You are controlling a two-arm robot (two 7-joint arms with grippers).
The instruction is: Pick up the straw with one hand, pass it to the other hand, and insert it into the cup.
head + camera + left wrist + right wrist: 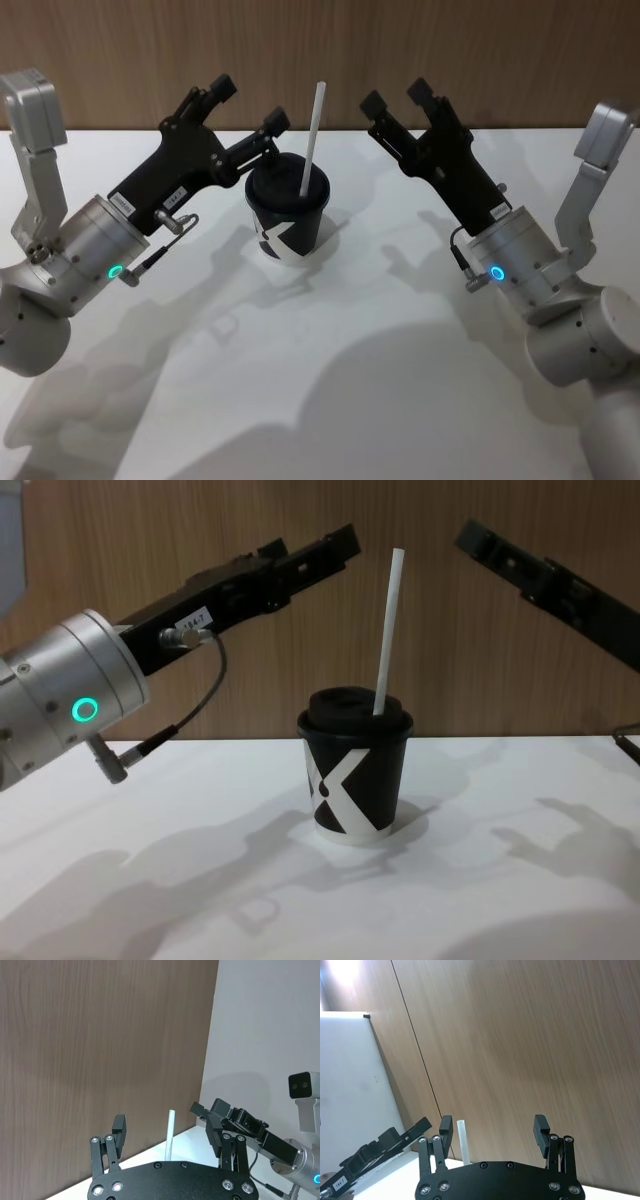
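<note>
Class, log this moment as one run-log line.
straw: upright in cup lid | left claw: open, beside cup | right claw: open, beside cup | table

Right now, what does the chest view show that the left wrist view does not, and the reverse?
Chest view alone: the cup on the white table, with the straw entering its lid. Left wrist view alone: the left end effector from behind, fingers spread open, and the right arm's silver wrist. Both share the upright straw and the wooden wall.
</note>
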